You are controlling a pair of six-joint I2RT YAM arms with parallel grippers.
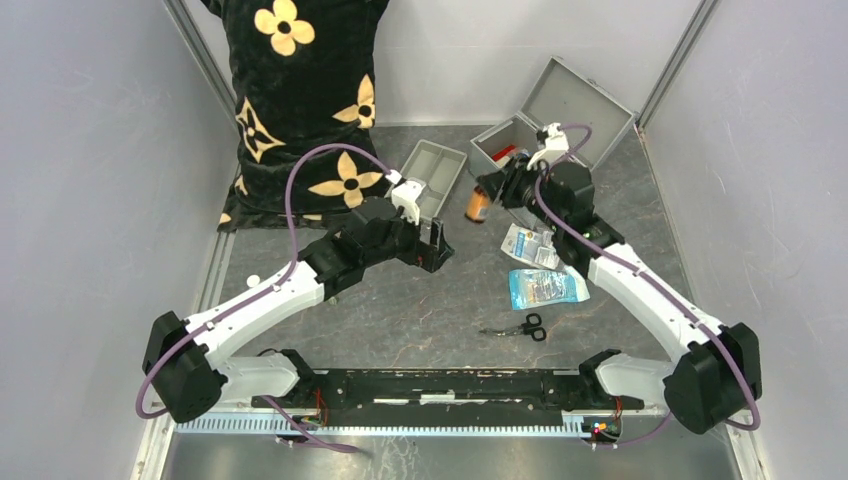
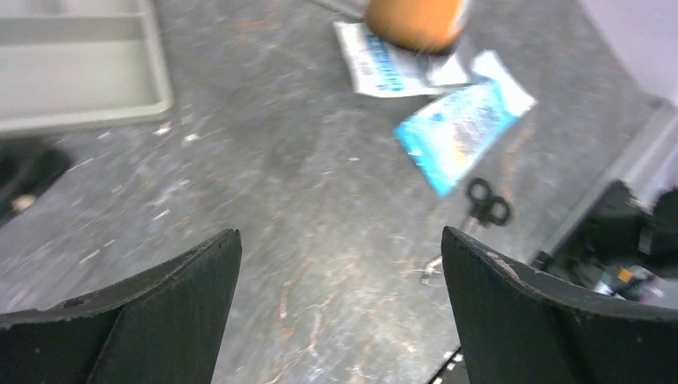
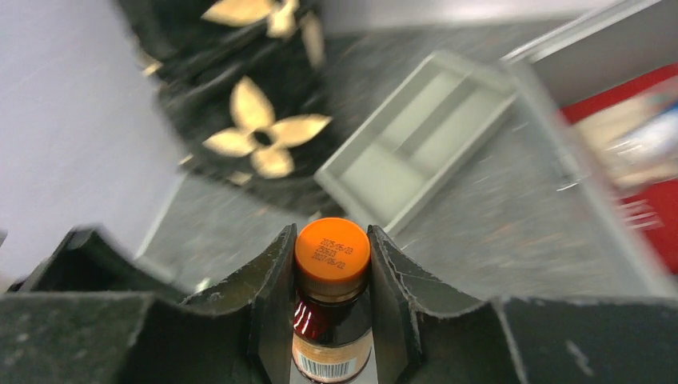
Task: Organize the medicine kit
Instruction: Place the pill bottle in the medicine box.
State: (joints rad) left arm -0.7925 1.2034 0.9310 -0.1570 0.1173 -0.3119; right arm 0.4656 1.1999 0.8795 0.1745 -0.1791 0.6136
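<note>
My right gripper [image 3: 332,237] is clamped on an orange-capped amber medicine bottle [image 3: 331,320], held between the grey tray [image 1: 436,172] and the open kit case [image 1: 577,100]. My left gripper [image 2: 340,236] hangs spread and empty over the table. This looks like the carrying step; next, the bottle needs lowering upright into the case.

Black cushion [image 1: 300,90] with gold flower print stood propped against pale back wall [image 1: 470,50], far left on scuffed grey tabletop [image 1: 400,300]. Plain walls either side.
</note>
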